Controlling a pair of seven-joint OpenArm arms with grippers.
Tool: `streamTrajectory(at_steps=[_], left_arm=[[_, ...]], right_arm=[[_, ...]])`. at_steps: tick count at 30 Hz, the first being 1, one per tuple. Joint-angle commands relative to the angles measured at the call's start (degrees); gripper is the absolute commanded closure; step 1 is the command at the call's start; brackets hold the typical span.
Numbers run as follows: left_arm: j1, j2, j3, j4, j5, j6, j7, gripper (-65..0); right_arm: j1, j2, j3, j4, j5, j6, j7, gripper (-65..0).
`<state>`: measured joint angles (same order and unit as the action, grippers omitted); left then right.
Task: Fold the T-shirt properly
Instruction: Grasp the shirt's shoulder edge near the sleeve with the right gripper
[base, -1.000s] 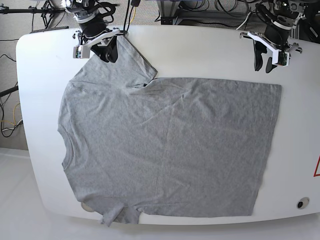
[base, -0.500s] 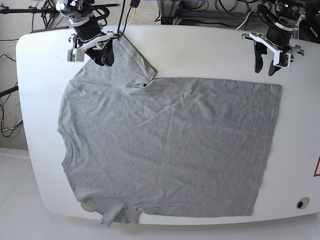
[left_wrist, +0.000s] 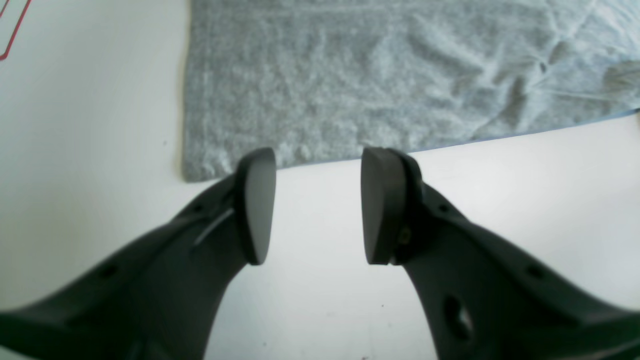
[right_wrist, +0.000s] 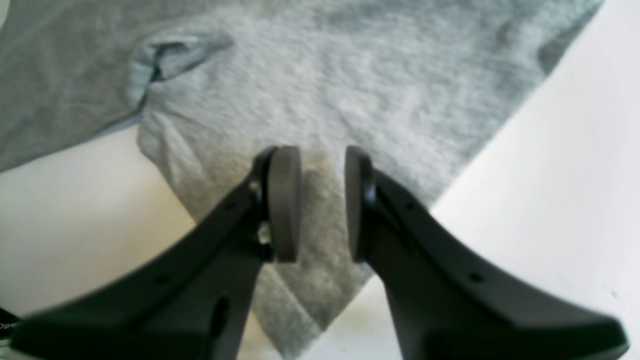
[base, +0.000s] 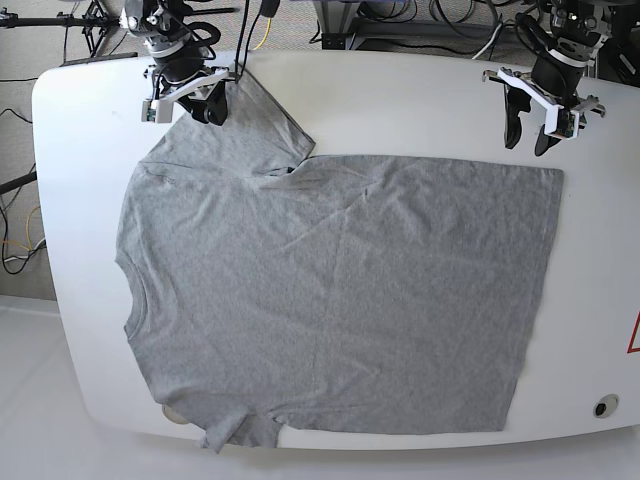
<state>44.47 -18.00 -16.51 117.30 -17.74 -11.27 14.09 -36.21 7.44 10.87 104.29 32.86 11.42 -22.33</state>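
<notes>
Left pincer (left_wrist: 317, 205): its jaws stand apart with nothing between them, poised over bare desk (left_wrist: 500, 210) just short of the T-shirt's hem corner (left_wrist: 200, 167); judged to be lined up for taking that corner.
Right pincer (right_wrist: 322, 202): its pads are close together but with a plain gap, above the tip of the upper sleeve (right_wrist: 325, 280); no cloth is pinched, so it grips nothing yet.
T-shirt (base: 330, 290): spread flat and unfolded across most of the white desk, neck to the base view's left, hem to its right, far sleeve angled up toward the right pincer, near sleeve bunched at the desk's front edge.
Why placed so: with one pincer near the sleeve and one at the hem corner, the far long edge looks set to be lifted and folded over; a judgement only.
Wrist views add: pad spacing, a puckered fold (right_wrist: 165, 55) where the sleeve meets the body, and the sleeve's point hanging below the pads.
Base view adds: the whole layout, both arms at the far edge, and a small round fitting (base: 604, 406) in the desk corner.
</notes>
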Motion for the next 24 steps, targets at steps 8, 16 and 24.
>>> streamTrajectory(at_steps=[8,16,24], left_arm=[[-2.4,0.3,-0.6,-0.8,-0.9,0.5,0.0,-25.6],[-2.8,0.9,-0.9,-1.5,-1.4,1.4,0.8,-25.3],[-1.9,1.6,-0.9,-1.4,-0.7,0.9,-0.5,-25.5]], right_arm=[[0.8,-0.2,-0.1,1.5,-0.5,0.0,0.5,-15.2],[0.1,-0.2,0.0,2.7,0.1,-0.3,-0.3,-16.4],[0.1,-0.2,-0.4,2.7,0.0,-0.4,0.4,-15.6]])
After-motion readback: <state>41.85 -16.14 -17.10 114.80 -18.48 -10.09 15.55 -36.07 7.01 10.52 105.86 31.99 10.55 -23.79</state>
